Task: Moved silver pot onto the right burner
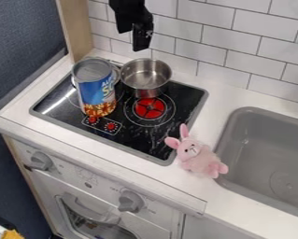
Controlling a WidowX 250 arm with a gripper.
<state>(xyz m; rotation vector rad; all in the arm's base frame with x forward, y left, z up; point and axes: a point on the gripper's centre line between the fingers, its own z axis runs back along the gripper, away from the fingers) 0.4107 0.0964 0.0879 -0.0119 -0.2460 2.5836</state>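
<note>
Hand (141, 43) hangs near the far wall, wide or narrow I can't tell, probably placed to take the pot (146, 83). That sits beyond the right burner (150, 108), beside the can (96, 91), so likely needs drawing nearer.

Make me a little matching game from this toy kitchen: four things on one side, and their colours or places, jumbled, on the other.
1. Silver pot
2. Tall can
3. Toy rabbit
4. Sink

A. Pink, on the counter
B. Grey, at the picture's right
C. Behind the red burner centre
D. Upright, on the left of the stove top

Pairs: 1-C, 2-D, 3-A, 4-B
</note>
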